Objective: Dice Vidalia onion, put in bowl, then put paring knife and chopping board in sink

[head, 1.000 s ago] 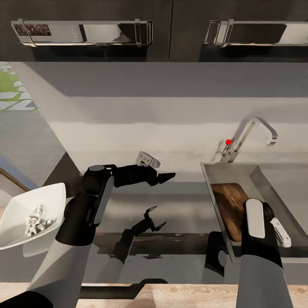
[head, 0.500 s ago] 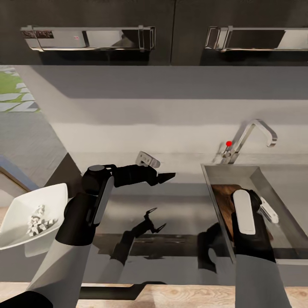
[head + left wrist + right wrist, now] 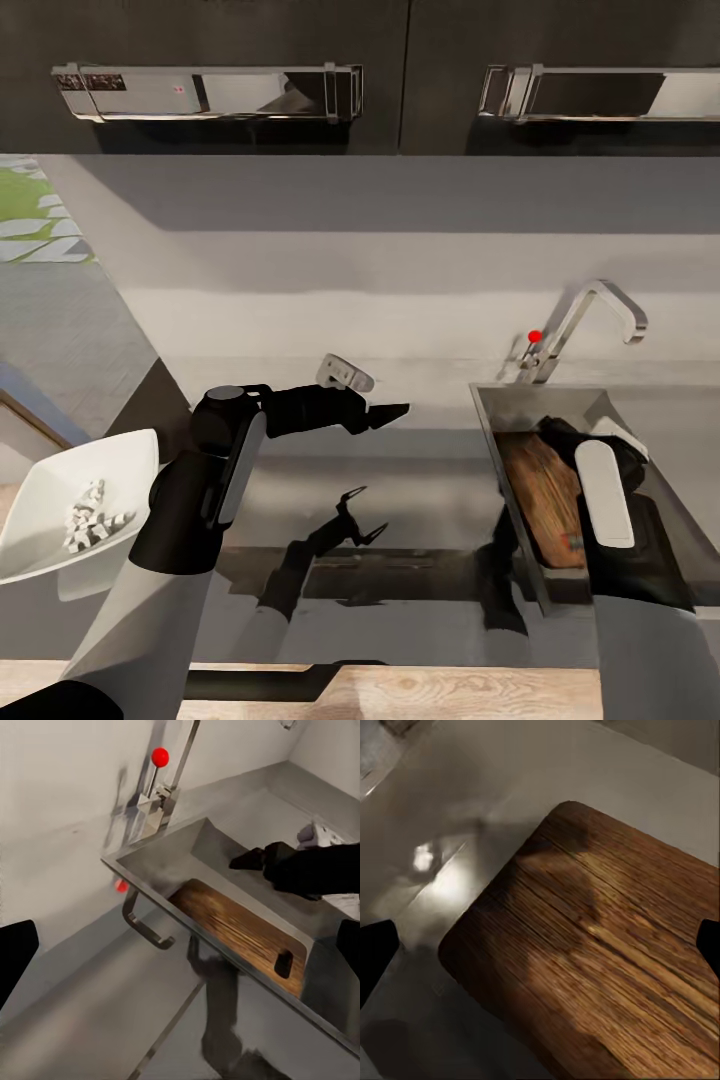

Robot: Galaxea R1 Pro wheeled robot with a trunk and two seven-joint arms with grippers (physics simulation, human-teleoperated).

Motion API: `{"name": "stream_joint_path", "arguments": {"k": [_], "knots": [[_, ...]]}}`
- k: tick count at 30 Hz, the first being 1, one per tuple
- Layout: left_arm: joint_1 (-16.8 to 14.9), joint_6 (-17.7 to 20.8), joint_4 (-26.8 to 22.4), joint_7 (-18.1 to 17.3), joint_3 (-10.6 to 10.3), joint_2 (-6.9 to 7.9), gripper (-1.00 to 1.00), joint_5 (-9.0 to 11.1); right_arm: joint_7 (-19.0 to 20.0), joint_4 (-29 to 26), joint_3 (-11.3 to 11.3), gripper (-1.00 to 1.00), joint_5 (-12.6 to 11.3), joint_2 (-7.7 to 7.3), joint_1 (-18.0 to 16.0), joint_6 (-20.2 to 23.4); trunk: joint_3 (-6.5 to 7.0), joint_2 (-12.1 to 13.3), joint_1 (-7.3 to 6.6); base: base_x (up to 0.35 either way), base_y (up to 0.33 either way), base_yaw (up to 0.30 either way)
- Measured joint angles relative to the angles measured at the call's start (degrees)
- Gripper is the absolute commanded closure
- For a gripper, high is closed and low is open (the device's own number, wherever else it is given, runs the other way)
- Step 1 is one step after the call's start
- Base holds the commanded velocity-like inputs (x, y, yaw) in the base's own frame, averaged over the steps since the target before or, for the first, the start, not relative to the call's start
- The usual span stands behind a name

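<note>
Brown wood board (image 3: 541,495) lies flat in the sink (image 3: 655,470), along the basin's left wall; one board, one sink, one tap (image 3: 585,325) with its red-tipped lever (image 3: 535,336). In the left wrist view the board's slot handle (image 3: 283,964) sits at the end away from the tap.

Versus a second ago: right arm has swung further into the basin and now reaches toward the tap end, above the board; before, its forearm covered the board's near end. More of the board shows now, plus a small red spot (image 3: 573,541) at its near corner, too small to tell what. Left arm, bowl and camera are about the same as half a second ago.

Right pincer (image 3: 251,859): hangs over the board, nothing between the fingers; right wrist view shows both fingertips at the frame edges, spread wide, board (image 3: 607,967) below.

Left pincer (image 3: 392,410): hovers over the grey table (image 3: 420,470), fingers spread, empty.

One white bowl (image 3: 60,520) at the table's left end, with a pile of white diced bits (image 3: 88,518) inside.
</note>
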Motion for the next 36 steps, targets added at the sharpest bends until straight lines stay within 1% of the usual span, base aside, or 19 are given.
{"name": "stream_joint_path", "arguments": {"k": [1, 2, 4, 5, 6, 8, 9, 10, 14, 15, 17, 21, 36], "knots": [[0.0, 0.0, 0.0, 0.0, 0.0, 0.01, -1.0, 0.0, 2.4, 0.0, 0.0, -1.0, 0.0, -1.35, 0.0, 0.4, 0.0, 0.0, 0.0, 0.0, 0.0, 0.0], [0.0, 0.0, 0.0, 0.0, 0.0, 0.01, -1.0, 0.0, 3.6, 0.0, 0.0, -1.0, 0.0, -2.01, 0.0, 0.8, 0.0, 0.0, 0.0, 0.0, 0.0, 0.0], [0.0, 0.0, 0.0, 0.0, 0.0, 0.02, -1.0, 0.0, 8.6, 0.0, 0.0, -1.0, 0.1, -4.43, 0.0, 2.3, 0.0, 0.0, 0.0, 0.0, 0.0, 0.0], [0.0, 0.0, 0.0, 0.0, 0.0, 0.02, -1.0, 0.0, 14.6, 0.0, -0.2, -1.0, 0.4, -8.55, 0.0, 3.9, 0.0, 0.0, 0.0, 0.0, 0.0, 0.0], [0.0, 0.0, 0.0, 0.0, 0.0, 0.02, -1.0, 0.0, 15.6, 0.0, -0.2, -1.0, 0.2, -9.71, 0.0, 4.0, 0.0, 0.0, 0.0, 0.0, 0.0, 0.0], [0.0, 0.0, 0.0, 0.0, 0.0, 0.01, -1.0, 0.0, 18.6, 0.0, -0.3, -1.0, 0.2, -12.63, 0.0, 4.3, 0.01, 0.0, 0.0, 0.0, 0.0, 0.0], [0.0, -0.1, 0.1, 0.0, 0.0, 0.0, -1.0, 0.0, 22.6, 0.0, -0.3, -1.0, 0.2, -14.74, 0.0, 4.4, 0.06, 0.0, 0.0, 0.0, 0.0, 0.0], [0.0, -0.1, 0.1, 0.0, 0.0, 0.0, -1.0, 0.0, 23.6, 0.0, -0.3, -1.0, 0.1, -15.1, 0.0, 4.4, 0.11, 0.0, 0.0, 0.0, 0.0, 0.0], [0.0, -0.1, 0.1, 0.0, 0.0, 0.02, -1.0, 0.0, 31.9, -0.1, -0.3, -1.0, 0.1, -16.92, 0.0, 4.5, 0.42, 0.0, 0.0, 0.0, 0.0, 0.0], [0.0, -0.1, 0.1, 0.0, 0.0, 0.0, -1.0, 0.0, 33.4, -0.1, -0.3, -1.0, 0.2, -17.4, 0.0, 4.5, 0.51, 0.0, 0.0, 0.0, 0.0, 0.0], [0.0, -0.1, 0.0, 0.0, 0.0, 0.0, -1.0, 0.0, 35.4, -0.1, -0.2, -1.0, 0.2, -17.98, 0.0, 4.5, 0.7, 0.0, 0.0, -0.036, 0.0, 0.0], [0.0, -0.1, 0.1, 0.0, 0.0, 0.0, -1.0, 0.0, 36.7, -0.1, -0.2, -1.0, 0.2, -18.38, 0.0, 4.5, 1.06, 0.0, 0.03, -0.239, 0.0, 0.0], [0.0, -0.1, 0.1, 0.0, 0.0, 0.02, -1.0, 0.0, 36.9, -0.1, 0.1, -1.0, 0.2, -18.48, 0.0, 4.5, 2.46, 0.0, 0.03, -0.33, 0.0, 0.0]]}}
